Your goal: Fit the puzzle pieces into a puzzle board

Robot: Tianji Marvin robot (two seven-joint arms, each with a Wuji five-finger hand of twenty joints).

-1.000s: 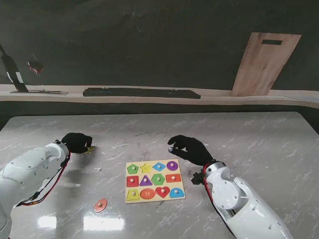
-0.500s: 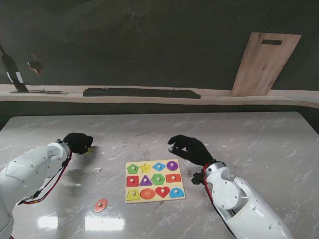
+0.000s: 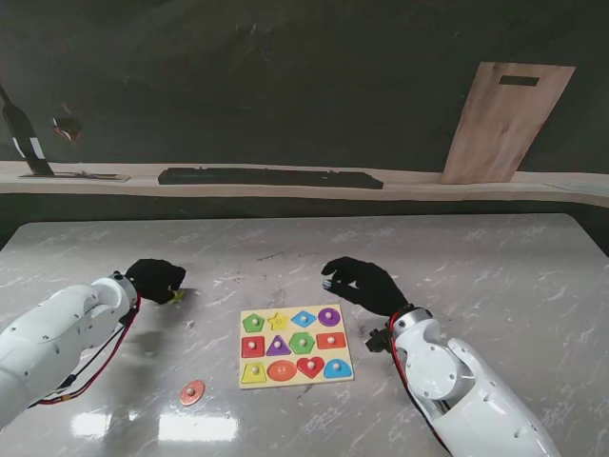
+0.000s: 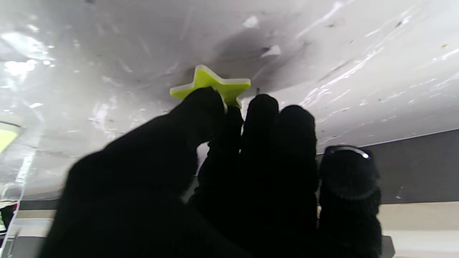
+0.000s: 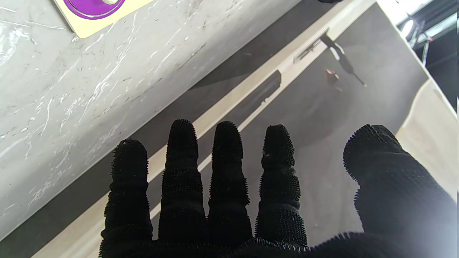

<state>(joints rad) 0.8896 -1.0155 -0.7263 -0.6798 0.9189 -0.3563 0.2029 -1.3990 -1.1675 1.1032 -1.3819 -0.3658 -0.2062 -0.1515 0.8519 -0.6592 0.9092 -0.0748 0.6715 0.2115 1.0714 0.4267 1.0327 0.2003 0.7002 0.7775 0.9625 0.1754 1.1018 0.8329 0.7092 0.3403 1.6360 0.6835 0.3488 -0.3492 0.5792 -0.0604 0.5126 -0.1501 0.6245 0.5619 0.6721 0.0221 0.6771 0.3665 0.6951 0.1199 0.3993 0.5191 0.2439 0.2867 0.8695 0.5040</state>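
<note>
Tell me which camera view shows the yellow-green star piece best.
The left wrist view. The star piece fills the centre there, its points and pale edge clear, pinched by the left hand. In the stand view it is only a yellow speck at that hand's fingertips. The right wrist view does not show it.

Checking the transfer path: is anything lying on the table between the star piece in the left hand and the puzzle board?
Nothing visible does. The left hand pinches the yellow-green star, and bare marble separates it from the puzzle board. The orange oval piece lies nearer to me, off that line.
</note>
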